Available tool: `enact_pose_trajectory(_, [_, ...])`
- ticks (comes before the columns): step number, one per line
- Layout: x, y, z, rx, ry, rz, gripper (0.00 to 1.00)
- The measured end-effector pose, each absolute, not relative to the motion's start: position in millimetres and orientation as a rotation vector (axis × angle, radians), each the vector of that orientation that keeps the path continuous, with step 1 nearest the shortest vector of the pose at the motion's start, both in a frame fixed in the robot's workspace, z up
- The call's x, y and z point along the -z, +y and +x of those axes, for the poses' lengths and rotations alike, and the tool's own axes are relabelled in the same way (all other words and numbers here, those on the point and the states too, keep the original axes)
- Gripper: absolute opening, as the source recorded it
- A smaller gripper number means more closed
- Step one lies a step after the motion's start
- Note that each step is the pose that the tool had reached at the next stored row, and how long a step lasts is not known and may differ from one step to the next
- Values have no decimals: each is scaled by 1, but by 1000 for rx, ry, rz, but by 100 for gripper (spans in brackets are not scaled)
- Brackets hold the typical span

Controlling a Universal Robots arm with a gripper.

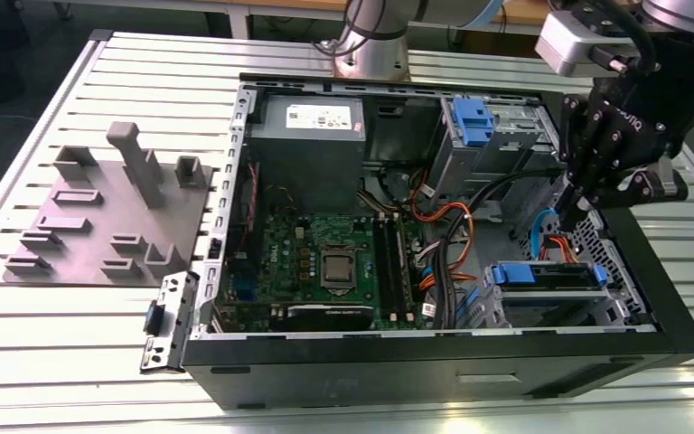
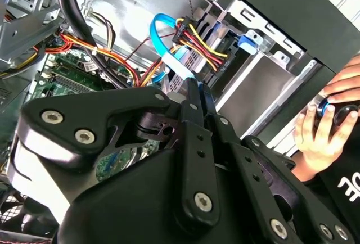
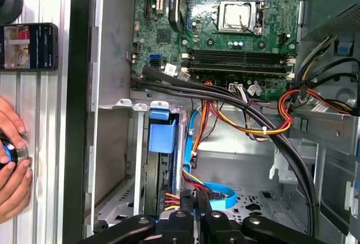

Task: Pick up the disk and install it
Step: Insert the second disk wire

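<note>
The disk stands on edge in the lower drive cage of the open computer case, near the exterior view's right. Only its blue rail and a grey edge show; the label is hidden. In the first wrist view the disk sits in the cage slot beside the case wall. My black gripper hangs inside the case at the right wall, above and behind the cage. Its fingers are shut on something thin in both wrist views. The end of a blue flat cable lies between the fingertips.
Orange, yellow and black cable bundles cross the case between motherboard and cage. A blue latch tab sits on the upper bay. A grey fixture stands on the table. A person's hand and a phone lie outside the case.
</note>
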State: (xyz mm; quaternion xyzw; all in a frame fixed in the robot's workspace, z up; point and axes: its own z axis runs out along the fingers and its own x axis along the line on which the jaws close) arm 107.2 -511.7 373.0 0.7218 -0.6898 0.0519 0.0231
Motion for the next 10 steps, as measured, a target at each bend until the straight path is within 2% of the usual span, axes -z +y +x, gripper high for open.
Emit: enact_pose_trajectory(10, [-361, -512, 108, -159, -2136, 2234, 17])
